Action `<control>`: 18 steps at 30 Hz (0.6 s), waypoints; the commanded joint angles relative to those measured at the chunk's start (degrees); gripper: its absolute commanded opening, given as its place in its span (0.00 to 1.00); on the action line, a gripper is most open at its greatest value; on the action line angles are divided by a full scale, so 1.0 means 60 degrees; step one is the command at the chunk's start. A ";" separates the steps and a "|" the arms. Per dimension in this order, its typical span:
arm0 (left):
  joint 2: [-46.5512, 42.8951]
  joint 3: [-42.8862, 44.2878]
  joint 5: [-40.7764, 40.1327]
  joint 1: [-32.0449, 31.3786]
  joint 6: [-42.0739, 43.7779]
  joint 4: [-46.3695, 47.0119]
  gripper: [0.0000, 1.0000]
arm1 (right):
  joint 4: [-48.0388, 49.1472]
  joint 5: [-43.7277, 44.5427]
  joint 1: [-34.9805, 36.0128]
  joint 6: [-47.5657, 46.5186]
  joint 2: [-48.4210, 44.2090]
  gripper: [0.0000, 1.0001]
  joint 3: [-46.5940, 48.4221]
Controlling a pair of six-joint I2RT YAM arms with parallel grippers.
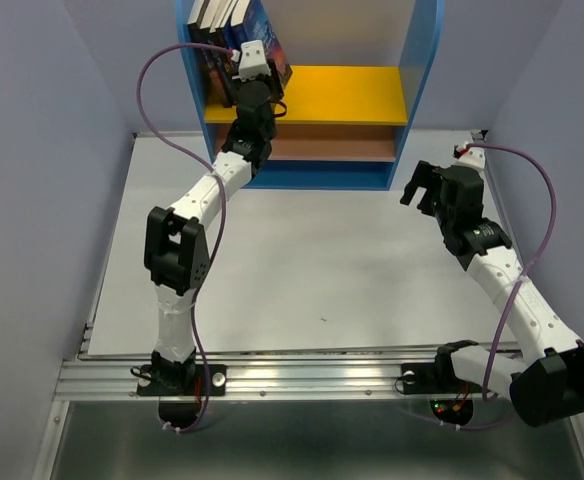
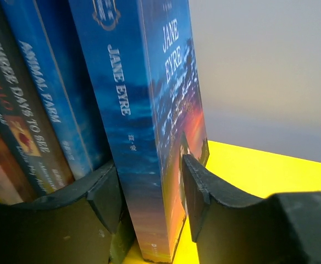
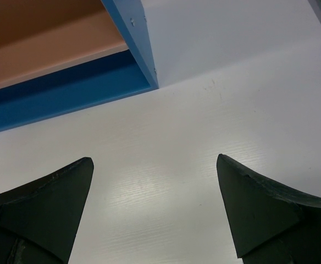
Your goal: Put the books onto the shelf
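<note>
Left claw straddles the Jane Eyre book. It stands upright on the yellow board at the far-left end of the shelf, just right of the other books. Pads sit close on both faces; I can't tell if they're pinching or just clear. To release cleanly I'd spread wider, then back straight out toward the near side. No sideways drift, or the book may tip right. Right claw is spread wide, holding nothing, above the surface by the shelf's right corner.
</note>
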 commanded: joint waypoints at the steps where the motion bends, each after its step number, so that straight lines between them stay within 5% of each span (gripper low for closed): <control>1: -0.1208 -0.0114 -0.0694 0.0145 0.0026 0.0793 0.60 | 0.0303 -0.0156 0.0010 -0.0069 0.0050 1.00 0.0158; 8: -0.1517 -0.0129 -0.1001 -0.0207 0.0217 0.0749 0.63 | 0.0317 -0.0377 0.0010 -0.0039 0.0094 1.00 0.0143; 13: -0.2043 -0.0451 -0.1191 -0.0529 0.0217 0.0662 0.89 | 0.0303 -0.0684 0.0010 -0.0010 0.0065 1.00 0.0143; 18: -0.3434 -0.1242 -0.1323 -0.1202 0.0699 0.0223 0.99 | 0.0288 -0.0816 0.0010 0.0048 -0.0008 1.00 0.0099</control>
